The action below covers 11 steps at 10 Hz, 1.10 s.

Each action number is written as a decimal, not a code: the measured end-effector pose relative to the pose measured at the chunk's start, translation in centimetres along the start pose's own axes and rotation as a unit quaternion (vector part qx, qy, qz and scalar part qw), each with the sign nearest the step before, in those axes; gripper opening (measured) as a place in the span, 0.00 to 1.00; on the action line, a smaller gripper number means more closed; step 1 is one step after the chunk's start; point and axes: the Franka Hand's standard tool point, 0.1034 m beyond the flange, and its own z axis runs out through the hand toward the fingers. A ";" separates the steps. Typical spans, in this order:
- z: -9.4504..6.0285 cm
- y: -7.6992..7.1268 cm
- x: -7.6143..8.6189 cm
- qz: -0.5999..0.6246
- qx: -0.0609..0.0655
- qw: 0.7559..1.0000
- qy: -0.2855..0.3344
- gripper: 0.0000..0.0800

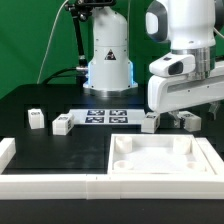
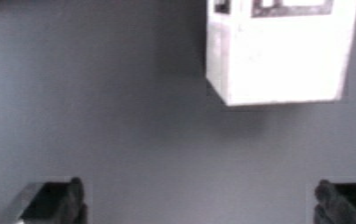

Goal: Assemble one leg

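Note:
In the wrist view a white cuboid leg (image 2: 273,50) with a black-and-white tag on its end lies on the dark table, ahead of my gripper (image 2: 201,203) and off to one side. The two dark fingers (image 2: 54,200) stand wide apart with only bare table between them. In the exterior view my gripper (image 1: 184,117) hangs low over the table at the right, behind the large white tabletop (image 1: 160,158). Two small white legs lie just beside it. Two more legs (image 1: 36,119) (image 1: 63,124) lie at the left.
The marker board (image 1: 105,116) lies in the middle of the table in front of the robot base (image 1: 108,60). A white wall (image 1: 60,185) runs along the front edge, with a white block (image 1: 5,152) at the left.

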 end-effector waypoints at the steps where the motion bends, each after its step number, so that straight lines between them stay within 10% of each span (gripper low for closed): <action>1: 0.1 0.0 -0.2 -0.001 0.001 1.000 -0.014 0.81; 3: 0.1 0.0 -0.1 -0.001 0.001 1.000 -0.013 0.81; 11: 0.9 -2.1 -3.6 0.018 -0.009 0.941 -0.338 0.81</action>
